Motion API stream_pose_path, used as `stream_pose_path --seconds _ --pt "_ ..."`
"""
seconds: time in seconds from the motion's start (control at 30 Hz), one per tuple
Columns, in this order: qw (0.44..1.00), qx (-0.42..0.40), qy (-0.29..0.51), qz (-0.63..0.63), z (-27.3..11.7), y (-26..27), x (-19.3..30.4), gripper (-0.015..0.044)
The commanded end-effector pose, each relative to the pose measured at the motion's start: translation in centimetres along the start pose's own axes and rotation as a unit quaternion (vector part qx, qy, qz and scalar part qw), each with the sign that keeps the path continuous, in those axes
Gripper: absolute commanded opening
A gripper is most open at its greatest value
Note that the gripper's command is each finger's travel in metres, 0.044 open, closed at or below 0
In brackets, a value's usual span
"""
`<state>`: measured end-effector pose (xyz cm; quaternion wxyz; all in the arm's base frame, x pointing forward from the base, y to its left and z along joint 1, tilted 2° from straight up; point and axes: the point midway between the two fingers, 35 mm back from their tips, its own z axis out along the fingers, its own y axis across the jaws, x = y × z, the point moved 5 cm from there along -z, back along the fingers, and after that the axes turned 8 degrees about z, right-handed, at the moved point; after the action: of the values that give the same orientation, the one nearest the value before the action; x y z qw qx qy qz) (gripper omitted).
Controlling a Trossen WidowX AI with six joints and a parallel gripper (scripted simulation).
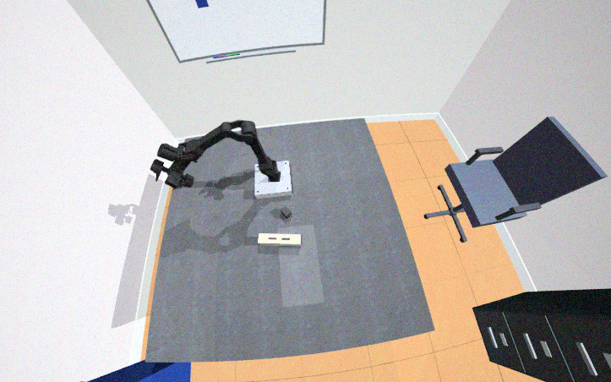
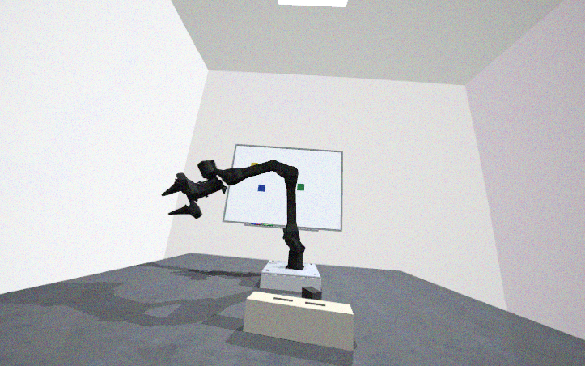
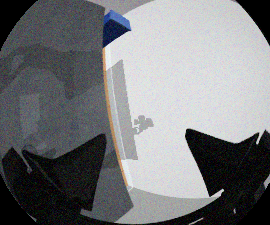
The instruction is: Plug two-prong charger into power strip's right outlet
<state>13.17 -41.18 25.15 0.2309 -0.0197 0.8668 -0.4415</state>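
The dark charger (image 1: 285, 213) (image 2: 311, 292) lies on the grey mat between the arm's base and the power strip. Its small prongs point toward the strip side in the top view. The cream power strip (image 1: 294, 240) (image 2: 298, 322) has two dark slots on top, the left outlet (image 1: 272, 238) (image 2: 282, 299) and the right outlet (image 1: 286, 238) (image 2: 315, 304); nothing stands in either. My gripper (image 2: 166, 204) (image 3: 147, 136) is open and empty, raised high to the left, far from charger and strip. The wrist view shows neither charger nor strip.
The white base plate (image 1: 273, 190) (image 2: 290, 282) of the arm stands behind the charger. The left wall (image 1: 61, 166) (image 3: 200, 74) is near the gripper's side. A blue object (image 3: 116, 28) stands by that wall. An office chair (image 1: 483, 189) and a black cabinet (image 1: 564, 327) stand at the right.
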Motion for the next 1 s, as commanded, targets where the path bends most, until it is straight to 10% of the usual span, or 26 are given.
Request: stream_pose_path --seconds 0.0,0.97 --pt "1.000 -0.001 0.000 0.000 0.0 0.1 -0.1 0.0426" --pt "0.987 -0.155 -0.041 0.023 -0.9 10.5 -10.0 0.0440"
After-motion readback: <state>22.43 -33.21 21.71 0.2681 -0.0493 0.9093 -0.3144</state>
